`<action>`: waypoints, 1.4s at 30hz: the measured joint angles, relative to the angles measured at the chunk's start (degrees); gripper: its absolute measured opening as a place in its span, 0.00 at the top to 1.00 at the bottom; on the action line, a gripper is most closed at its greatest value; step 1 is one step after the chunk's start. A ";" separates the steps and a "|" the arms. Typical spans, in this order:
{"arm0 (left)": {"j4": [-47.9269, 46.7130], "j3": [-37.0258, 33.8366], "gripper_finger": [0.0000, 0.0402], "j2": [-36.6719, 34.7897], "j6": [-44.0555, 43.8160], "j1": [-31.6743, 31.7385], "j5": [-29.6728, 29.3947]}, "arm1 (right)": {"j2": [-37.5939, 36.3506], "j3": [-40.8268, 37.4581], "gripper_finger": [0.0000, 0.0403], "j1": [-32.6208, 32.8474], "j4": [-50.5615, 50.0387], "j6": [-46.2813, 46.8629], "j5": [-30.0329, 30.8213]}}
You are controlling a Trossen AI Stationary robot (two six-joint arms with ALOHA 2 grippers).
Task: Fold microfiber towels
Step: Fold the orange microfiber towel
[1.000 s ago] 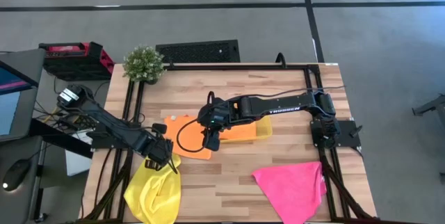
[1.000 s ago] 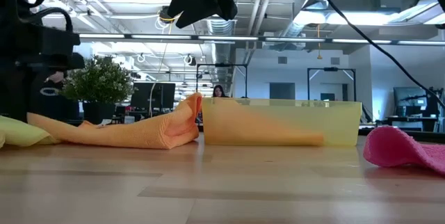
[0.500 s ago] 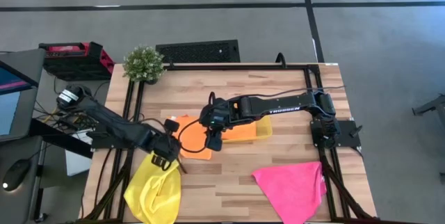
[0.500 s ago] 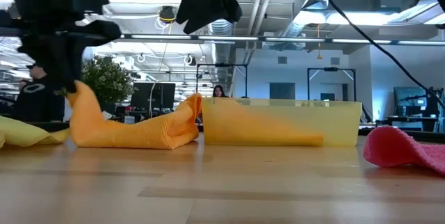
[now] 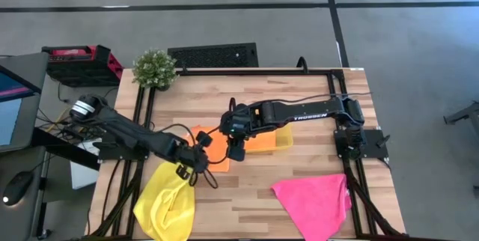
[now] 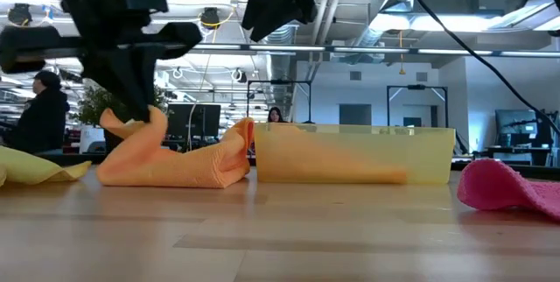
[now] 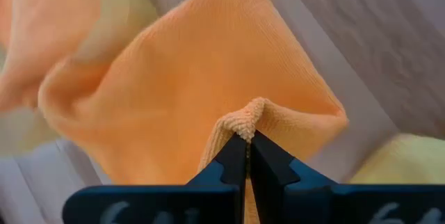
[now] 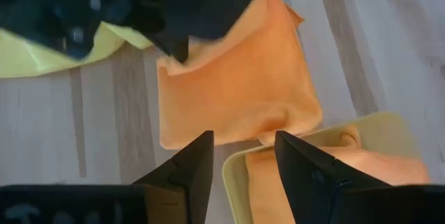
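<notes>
An orange microfiber towel [image 5: 215,148] lies left of the translucent yellow tray [image 5: 281,141], one end leaning on the tray's wall. My left gripper [image 5: 199,159] is shut on the towel's left part, which stands raised [image 6: 131,129] above the rest. My right gripper [image 8: 240,160] hovers open above the towel's tray-side end [image 5: 238,151], touching nothing. A second orange towel [image 8: 299,175] lies in the tray. The bright yellow towel [image 5: 166,200] hangs over the near left edge. The pink towel [image 5: 314,194] lies at the near right. My left gripper pinches a small peak of the orange towel's edge [image 7: 252,113] between its two fingertips [image 7: 236,156]. The fingers slant down from the table's left. The pinched part is lifted off the table and curls over, slack, while the towel's remaining part [image 6: 188,166] rests on the wood.
A potted plant [image 5: 155,67] stands at the far left corner. Bare wood lies along the near middle [image 5: 239,196] and the far side of the table. A person [image 6: 39,111] shows in the room beyond.
My left gripper has gone toward the table's right edge and a little up, rolling its wrist, with the orange towel's left part. That part has risen off the table and come over toward the tray; the tray-side end has stayed put.
</notes>
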 joint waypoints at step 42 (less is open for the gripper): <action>3.73 11.37 1.00 7.72 18.95 6.64 6.15 | -7.50 0.00 0.59 5.73 -10.56 2.03 -0.04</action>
